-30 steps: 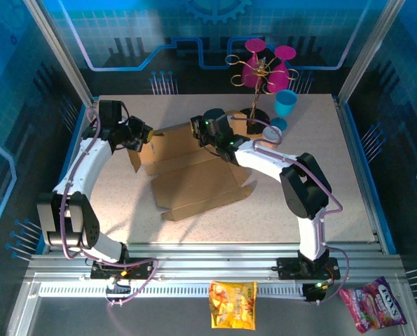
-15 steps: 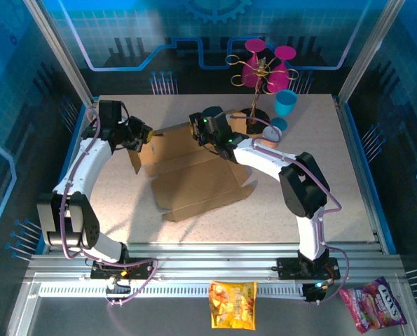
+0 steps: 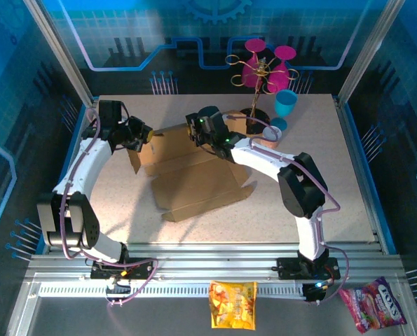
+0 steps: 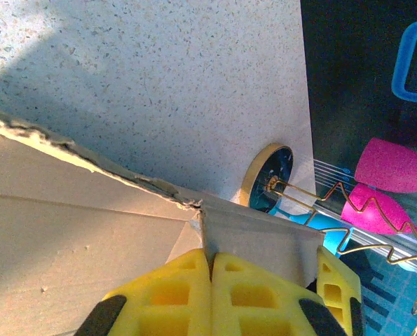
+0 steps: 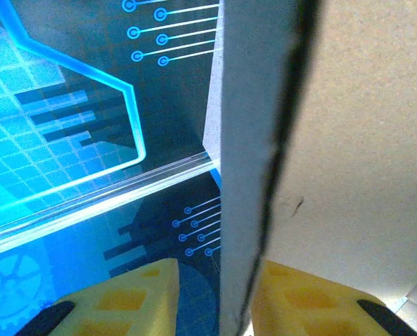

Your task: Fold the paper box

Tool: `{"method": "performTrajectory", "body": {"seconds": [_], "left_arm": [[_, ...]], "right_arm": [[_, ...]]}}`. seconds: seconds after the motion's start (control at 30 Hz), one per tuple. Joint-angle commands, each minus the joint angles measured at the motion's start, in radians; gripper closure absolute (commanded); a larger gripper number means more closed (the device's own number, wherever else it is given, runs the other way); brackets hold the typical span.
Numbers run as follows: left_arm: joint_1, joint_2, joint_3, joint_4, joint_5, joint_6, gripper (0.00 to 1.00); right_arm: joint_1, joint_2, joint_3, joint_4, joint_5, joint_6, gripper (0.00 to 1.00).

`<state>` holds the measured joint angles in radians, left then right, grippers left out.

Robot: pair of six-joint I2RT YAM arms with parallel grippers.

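Observation:
The paper box [image 3: 194,183] is a brown creased cardboard sheet lying mid-table with its far and left flaps raised. My left gripper [image 3: 141,136] is at the box's left end, and in the left wrist view it [image 4: 212,264] is shut on a thin upright flap of the paper box [image 4: 68,217]. My right gripper [image 3: 198,133] sits at the far edge. In the right wrist view it [image 5: 222,280] straddles a flap edge of the paper box [image 5: 362,140]. The right finger touches the cardboard and the left finger [image 5: 124,294] stands off it with a gap.
A wire rack with two pink glasses [image 3: 265,63] stands at the back, with a blue cup [image 3: 286,103] and a small round lid [image 3: 272,131] beside it, close behind my right arm. Two snack bags [image 3: 233,304] [image 3: 375,303] lie on the front rail.
My right gripper slid a little left along the box's far flap and its jaws parted. The left arm and its grip stayed still.

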<state>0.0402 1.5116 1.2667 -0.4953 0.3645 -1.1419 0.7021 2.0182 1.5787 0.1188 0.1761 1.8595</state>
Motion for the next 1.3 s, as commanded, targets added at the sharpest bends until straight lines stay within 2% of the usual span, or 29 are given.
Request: {"method": "performTrajectory", "body": {"seconds": [0.0,0.2,0.33,0.4,0.43,0.5,0.53,0.6,0.63,0.77,0.93,1.03,1.13,1.27], "left_arm": [[0.003,-0.021,0.033,-0.025,0.045,0.036,1.0],[0.003,-0.019,0.031,-0.022,0.046,0.035,1.0],[0.003,-0.022,0.029,-0.02,0.046,0.038,1.0],[0.002,-0.032,0.038,-0.033,0.037,0.053,1.0],[0.006,-0.04,0.048,-0.049,0.025,0.067,0.91],[0.02,-0.066,0.063,-0.087,-0.003,0.096,0.62],[0.037,-0.083,0.068,-0.107,-0.019,0.111,0.51],[0.086,-0.121,0.059,-0.143,-0.048,0.129,0.41],[0.122,-0.142,0.042,-0.148,-0.057,0.134,0.4],[0.249,-0.187,-0.064,-0.134,-0.048,0.111,0.42],[0.314,-0.178,-0.279,0.016,0.022,0.018,0.71],[0.317,-0.147,-0.388,0.133,0.065,-0.036,0.82],[0.316,-0.096,-0.488,0.32,0.133,-0.109,0.87],[0.314,-0.005,-0.571,0.608,0.212,-0.205,0.83]], "right_arm": [[0.02,0.03,0.041,-0.024,0.012,0.007,0.73],[0.019,0.044,0.062,-0.029,0.011,0.007,0.83],[0.018,0.045,0.06,-0.03,0.018,0.012,1.0],[0.01,0.037,0.058,-0.031,0.021,0.016,1.0],[0.006,0.028,0.058,-0.035,0.024,0.015,1.0],[-0.007,0.007,0.064,-0.054,0.025,0.019,1.0],[-0.014,-0.004,0.067,-0.066,0.021,0.025,1.0],[-0.026,-0.03,0.078,-0.096,0.01,0.039,1.0],[-0.031,-0.043,0.082,-0.112,0.01,0.045,1.0],[-0.04,-0.089,0.096,-0.176,0.015,0.074,1.0],[-0.044,-0.107,0.132,-0.223,0.022,0.095,1.0],[-0.047,-0.114,0.141,-0.24,0.025,0.106,1.0],[-0.05,-0.125,0.145,-0.253,0.026,0.119,1.0],[-0.058,-0.134,0.151,-0.275,0.028,0.121,1.0]]}}
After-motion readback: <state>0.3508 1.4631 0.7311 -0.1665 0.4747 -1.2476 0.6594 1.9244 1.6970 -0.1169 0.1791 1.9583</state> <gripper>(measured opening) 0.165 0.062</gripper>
